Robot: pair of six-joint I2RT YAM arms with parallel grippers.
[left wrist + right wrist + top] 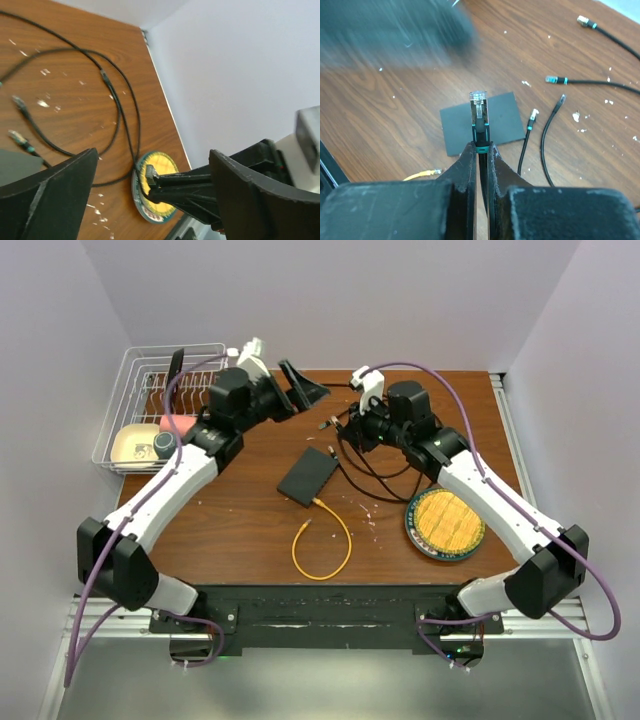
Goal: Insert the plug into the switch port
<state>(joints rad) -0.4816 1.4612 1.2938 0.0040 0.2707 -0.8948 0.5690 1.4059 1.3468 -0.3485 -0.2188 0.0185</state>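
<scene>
The switch (308, 477) is a flat black box lying on the wooden table, and it also shows under the plug as the switch (506, 120). My right gripper (481, 147) is shut on the plug (478, 106), a clear connector with a black boot and teal ring, held above the switch. From above, the right gripper (345, 430) hangs just behind the switch. My left gripper (303, 388) is raised at the back of the table, open and empty. In its own view the left gripper (154, 162) has its fingers spread wide, with the plug (150, 176) beyond them.
A round yellow-and-dark plate (445, 523) lies front right. A yellow cable (320, 540) loops in front of the switch. Black cables (375, 475) with loose connectors (533, 116) trail right of the switch. A wire dish rack (160, 410) holding dishes stands back left.
</scene>
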